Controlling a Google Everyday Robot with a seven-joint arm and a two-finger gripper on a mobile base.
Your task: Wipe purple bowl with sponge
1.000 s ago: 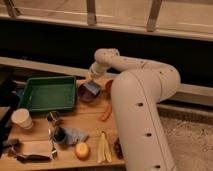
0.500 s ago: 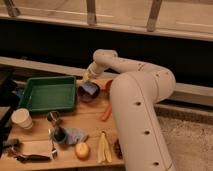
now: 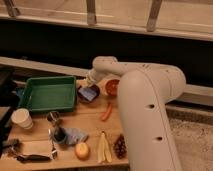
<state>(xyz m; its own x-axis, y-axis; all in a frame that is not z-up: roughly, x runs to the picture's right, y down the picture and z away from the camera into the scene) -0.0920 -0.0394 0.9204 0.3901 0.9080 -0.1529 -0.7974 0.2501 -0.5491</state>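
Observation:
The purple bowl (image 3: 88, 94) sits on the wooden table (image 3: 95, 127), just right of the green tray (image 3: 48, 93). A pale blue-grey patch inside the bowl may be the sponge; I cannot tell for sure. My gripper (image 3: 91, 83) is at the end of the white arm (image 3: 140, 95), directly over the bowl's far rim.
An orange-red bowl (image 3: 113, 87) stands right of the purple bowl. A red chili (image 3: 107, 111), banana (image 3: 103, 148), grapes (image 3: 120, 146), orange fruit (image 3: 82, 150), blue cloth (image 3: 74, 135), metal cups (image 3: 53, 118), white cup (image 3: 22, 119) and dark utensils (image 3: 27, 157) lie on the table.
The gripper has shifted slightly left and down over the purple bowl. The blue-grey patch has moved too.

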